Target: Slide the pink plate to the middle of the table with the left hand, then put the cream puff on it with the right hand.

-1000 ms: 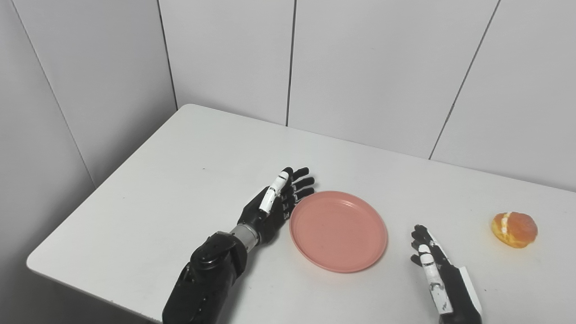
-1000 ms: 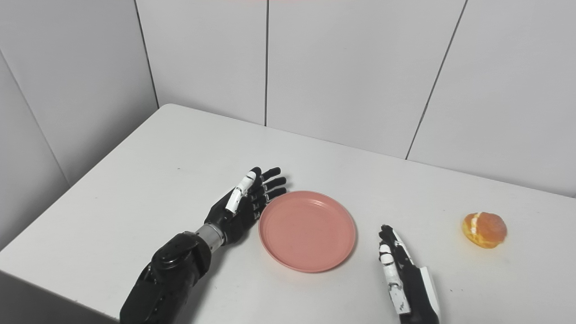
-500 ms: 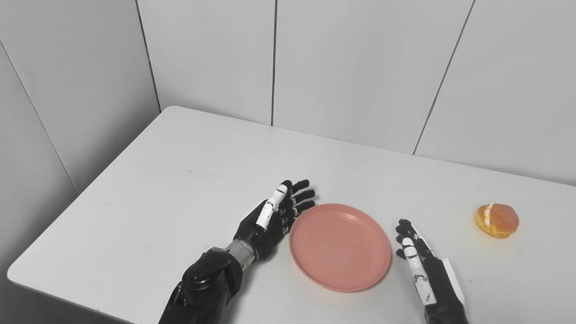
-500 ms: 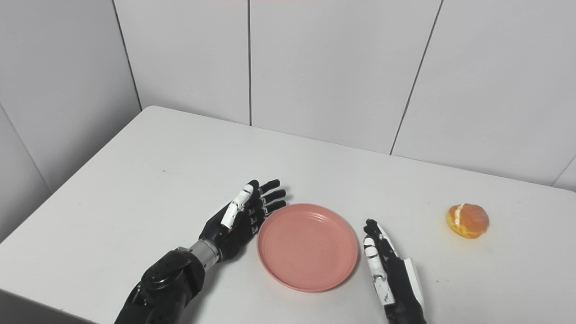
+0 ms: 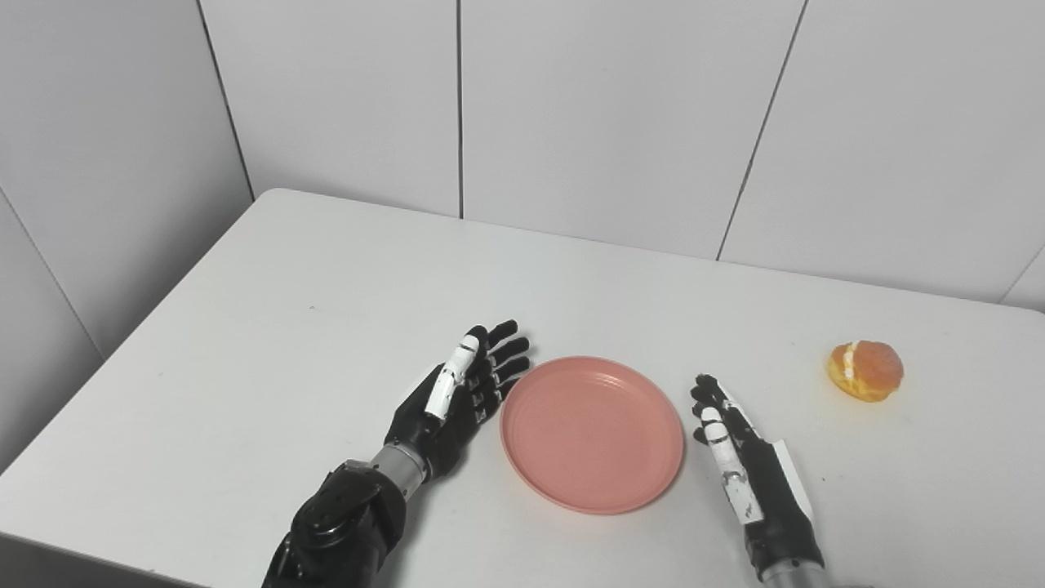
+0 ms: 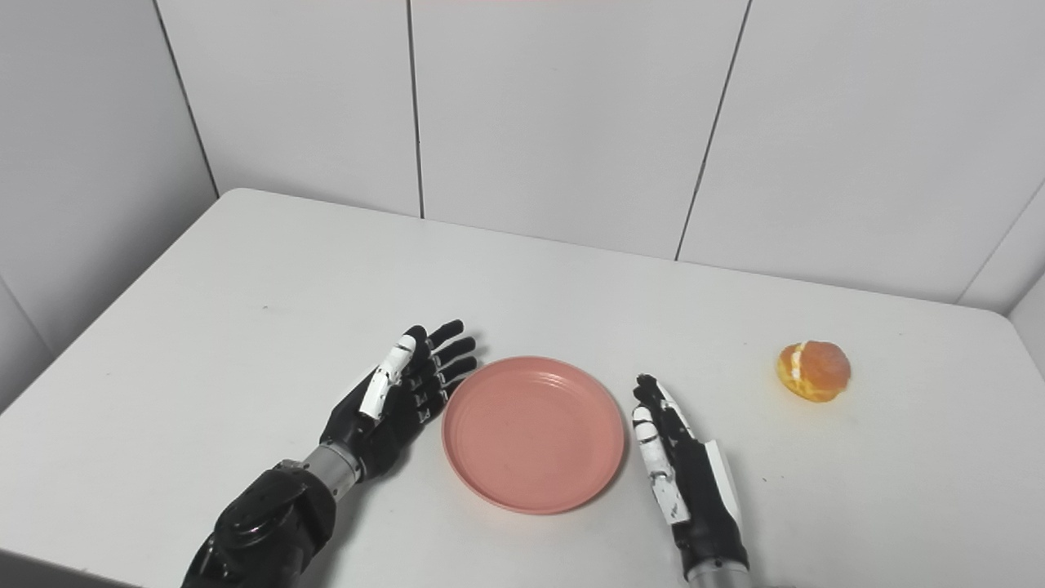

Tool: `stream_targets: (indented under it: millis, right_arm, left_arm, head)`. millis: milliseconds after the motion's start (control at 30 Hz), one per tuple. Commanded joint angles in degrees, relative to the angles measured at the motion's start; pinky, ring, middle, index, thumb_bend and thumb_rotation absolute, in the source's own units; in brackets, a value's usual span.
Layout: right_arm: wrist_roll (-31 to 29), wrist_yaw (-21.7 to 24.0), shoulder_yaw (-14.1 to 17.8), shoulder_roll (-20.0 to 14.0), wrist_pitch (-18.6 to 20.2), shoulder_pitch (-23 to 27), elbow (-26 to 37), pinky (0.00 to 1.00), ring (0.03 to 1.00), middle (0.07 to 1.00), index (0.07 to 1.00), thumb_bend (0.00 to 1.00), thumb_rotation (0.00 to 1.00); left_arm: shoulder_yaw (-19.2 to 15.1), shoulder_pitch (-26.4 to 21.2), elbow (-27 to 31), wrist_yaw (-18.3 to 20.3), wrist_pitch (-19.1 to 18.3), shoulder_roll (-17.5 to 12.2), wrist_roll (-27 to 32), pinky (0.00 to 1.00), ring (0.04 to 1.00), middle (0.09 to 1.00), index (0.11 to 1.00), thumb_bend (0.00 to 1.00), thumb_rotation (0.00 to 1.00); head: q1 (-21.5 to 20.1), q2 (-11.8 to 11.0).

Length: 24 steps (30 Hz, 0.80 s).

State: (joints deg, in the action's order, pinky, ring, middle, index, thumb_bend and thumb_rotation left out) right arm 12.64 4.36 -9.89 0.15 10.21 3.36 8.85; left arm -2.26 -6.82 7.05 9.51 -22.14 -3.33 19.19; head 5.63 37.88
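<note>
Left robot hand, empty with fingers spread, at the pink plate's nine o'clock; right robot hand, likewise empty, should grip the cream puff gently.

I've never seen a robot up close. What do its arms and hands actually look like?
Both hands are glossy black with slim, segmented fingers. The left hand and the right hand each carry a white strip along one digit, and the right has a white panel along its outer edge. A grey metal wrist ring joins the left hand to a bulky black forearm. No cables or sleeves show.
</note>
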Motion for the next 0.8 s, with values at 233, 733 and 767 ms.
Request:
stream_targets:
  millis: [233, 733, 767]
  right_arm:
    - [2.36, -1.06, 1.02, -0.66, 1.37, 3.38, 5.81, 0.82, 0.892, 0.892, 0.888, 0.28, 1.00]
    - [7.76, -0.52, 3.09, -4.73, 5.81, 11.62, 14.09, 0.80, 0.868, 0.880, 0.882, 0.36, 0.98]
    - [8.89, -0.37, 3.04, -5.40, 6.11, 12.41, 14.52, 0.79, 0.862, 0.875, 0.878, 0.36, 0.95]
  left_arm:
    - [0.61, 0.96, 3.43, -2.45, 2.74, 1.81, -3.59, 0.94, 0.924, 0.918, 0.901, 0.43, 1.00]
    - [-1.02, 1.52, 1.32, -0.96, 5.64, 1.11, -2.96, 0.94, 0.914, 0.910, 0.899, 0.44, 1.00]
    - [-1.16, 1.51, 1.01, -0.81, 5.91, 1.04, -2.89, 0.94, 0.915, 0.910, 0.899, 0.44, 1.00]
  head:
    - [-2.73, 0.31]
    - [-12.43, -0.53]
    - [-13.01, -0.56]
